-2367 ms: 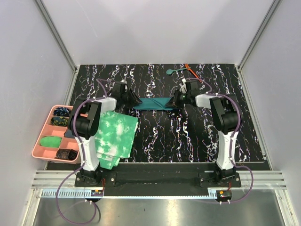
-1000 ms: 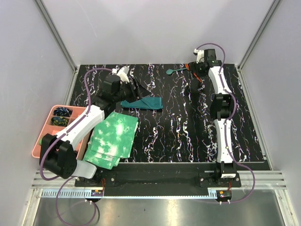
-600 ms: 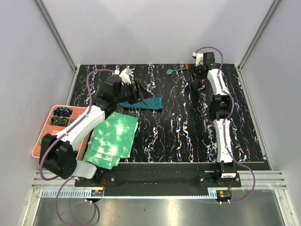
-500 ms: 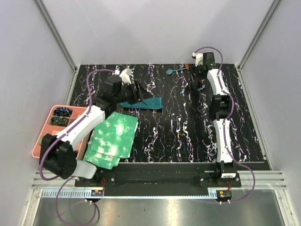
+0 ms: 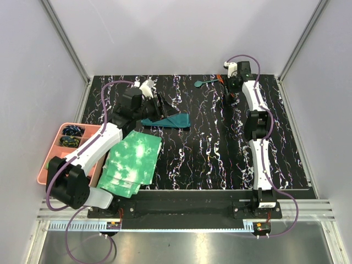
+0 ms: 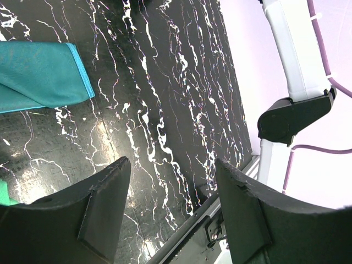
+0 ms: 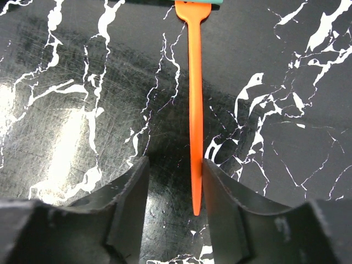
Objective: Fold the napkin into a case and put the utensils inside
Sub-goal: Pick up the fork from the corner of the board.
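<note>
The dark teal napkin lies folded into a narrow wedge on the black marbled table; in the left wrist view its end shows at upper left. My left gripper hovers just behind it, open and empty. My right gripper is stretched to the far right of the table. The thin orange utensil lies there with its handle tip between the jaws, touching the right finger; the left finger stands apart from it. The teal spoon lies just left of the orange utensil.
A pink compartment tray sits at the left edge. Green-and-white mottled cloths are stacked beside it, near my left arm. The right arm's white link and the table's front rail show in the left wrist view.
The right gripper's jaws have opened around the orange utensil's handle after reaching the far right corner. The left gripper has stayed by the napkin, but risen higher.
</note>
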You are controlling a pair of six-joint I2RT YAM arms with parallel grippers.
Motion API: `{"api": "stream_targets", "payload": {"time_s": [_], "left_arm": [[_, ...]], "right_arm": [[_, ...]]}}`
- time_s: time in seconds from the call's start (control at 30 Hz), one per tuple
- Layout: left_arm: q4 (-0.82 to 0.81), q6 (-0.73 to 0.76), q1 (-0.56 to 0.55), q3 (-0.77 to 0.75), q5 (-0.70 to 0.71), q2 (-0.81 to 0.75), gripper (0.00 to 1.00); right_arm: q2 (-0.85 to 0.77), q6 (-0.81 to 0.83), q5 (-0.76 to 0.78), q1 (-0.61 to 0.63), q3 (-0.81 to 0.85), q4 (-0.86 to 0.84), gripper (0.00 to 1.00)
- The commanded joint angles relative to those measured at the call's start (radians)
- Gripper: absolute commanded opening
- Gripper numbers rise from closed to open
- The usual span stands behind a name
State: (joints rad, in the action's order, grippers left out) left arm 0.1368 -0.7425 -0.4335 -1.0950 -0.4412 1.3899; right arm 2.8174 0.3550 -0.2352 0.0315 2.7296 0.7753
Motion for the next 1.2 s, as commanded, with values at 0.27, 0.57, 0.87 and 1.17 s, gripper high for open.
{"api": "stream_targets", "payload": {"time_s": [0.27,0.57,0.87,1.17], "left_arm": [[-0.014,0.003,-0.002,-0.040,-0.024,-0.048,0.65],[-0.013,0.005,-0.002,-0.040,-0.019,-0.054,0.65],[-0.016,0.006,-0.004,-0.025,-0.011,-0.071,0.65],[-0.039,-0.011,-0.007,0.024,-0.007,-0.112,0.66]], "right_arm": [[0.005,0.033,-0.056,-0.002,-0.037,0.087,0.33],[-0.010,0.050,-0.088,-0.002,-0.065,0.099,0.16],[-0.041,0.027,-0.111,-0.002,-0.122,0.107,0.07],[-0.176,-0.108,-0.159,-0.002,-0.339,0.143,0.00]]}}
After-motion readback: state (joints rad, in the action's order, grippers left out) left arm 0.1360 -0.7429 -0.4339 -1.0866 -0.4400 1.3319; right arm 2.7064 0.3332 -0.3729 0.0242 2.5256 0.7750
